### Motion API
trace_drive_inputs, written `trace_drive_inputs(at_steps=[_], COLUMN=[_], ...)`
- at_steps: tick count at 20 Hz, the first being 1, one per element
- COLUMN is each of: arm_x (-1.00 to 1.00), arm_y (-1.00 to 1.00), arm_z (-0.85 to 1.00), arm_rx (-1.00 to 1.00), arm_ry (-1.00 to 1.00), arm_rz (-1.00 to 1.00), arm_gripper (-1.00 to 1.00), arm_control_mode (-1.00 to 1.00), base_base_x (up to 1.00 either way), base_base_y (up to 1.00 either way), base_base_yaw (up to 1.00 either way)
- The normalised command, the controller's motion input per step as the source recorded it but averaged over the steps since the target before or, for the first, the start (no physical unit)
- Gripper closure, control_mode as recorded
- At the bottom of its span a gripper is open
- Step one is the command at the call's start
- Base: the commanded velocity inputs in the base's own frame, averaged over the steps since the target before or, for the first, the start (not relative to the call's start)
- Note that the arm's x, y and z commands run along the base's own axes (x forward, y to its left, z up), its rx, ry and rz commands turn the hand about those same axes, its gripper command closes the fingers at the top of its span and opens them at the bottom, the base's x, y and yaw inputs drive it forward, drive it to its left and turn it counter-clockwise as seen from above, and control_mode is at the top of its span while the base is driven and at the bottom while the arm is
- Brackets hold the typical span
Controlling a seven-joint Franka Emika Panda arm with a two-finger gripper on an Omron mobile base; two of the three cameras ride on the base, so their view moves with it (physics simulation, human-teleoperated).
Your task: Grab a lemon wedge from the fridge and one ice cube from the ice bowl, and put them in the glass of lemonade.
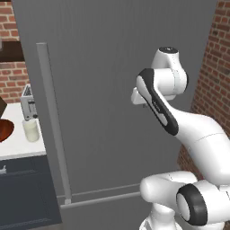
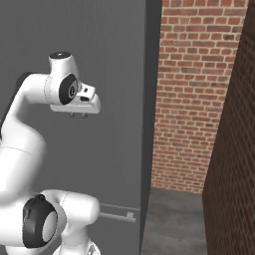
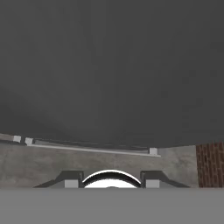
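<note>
Left base view, fridge: you face the fridge [image 1: 112,90], a tall dark grey front with its door closed; its light-grey bar handle [image 1: 54,126] runs down the picture at about 9 o'clock from the arm.
Left base view, counter: at the far 9 o'clock edge you see a white counter [image 1: 18,143] carrying a toaster [image 1: 29,102], the glass of lemonade [image 1: 31,130] just in front of it, and the reddish-brown rim of the ice bowl [image 1: 4,129] cut by the frame.
Left base view, arm: the white arm rises from 5 o'clock and bends toward the door, well apart from the handle.
Right base view, gripper: you see the gripper [image 2: 78,115] at about 10 o'clock, pointing down, close to the door face and holding nothing; only two short dark tips show beneath the hand, so you cannot tell how wide the jaws stand.
Right base view, surroundings: a brick wall [image 2: 194,94] fills 1 to 4 o'clock, with a grey floor [image 2: 174,219] below.
Hand view, door: you look down along the grey door to its lower trim rail [image 3: 92,148] and the floor beneath; brick shows at 4 o'clock.
Hand view, fingers: the fingertips [image 3: 72,180] barely rise at 6 o'clock, too little to judge the gap.
Lemon wedge and ice cube: not visible; you should judge the wedge to be behind the closed door.
Progress: nothing looks done yet. You have the door to open, the wedge to fetch, the cube to pick from the bowl, and both to drop in the glass.
</note>
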Motion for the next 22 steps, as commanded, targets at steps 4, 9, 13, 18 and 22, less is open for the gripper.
trace_drive_inputs(at_steps=[4, 9, 13, 18, 22], arm_x=[-0.33, -0.70, -0.73, 0.00, 0.00], arm_y=[-0.04, -0.09, 0.00, 0.00, 0.00], arm_z=[0.00, -0.21, -0.44, 0.00, 0.00], arm_rx=[0.00, 0.00, 0.00, 0.00, 0.00], arm_ry=[0.00, 0.01, 0.07, 0.00, 0.00], arm_rz=[-0.02, -0.06, -0.02, 0.00, 0.00], arm_gripper=[-1.00, -1.00, -1.00, -1.00, -1.00], arm_control_mode=[-1.00, -1.00, -1.00, 1.00, 1.00], base_base_x=[0.00, 0.00, 0.00, -0.54, -0.15], base_base_y=[0.00, 0.00, 0.00, 0.07, 0.54], base_base_yaw=[0.00, 0.00, 0.00, -0.01, 0.00])
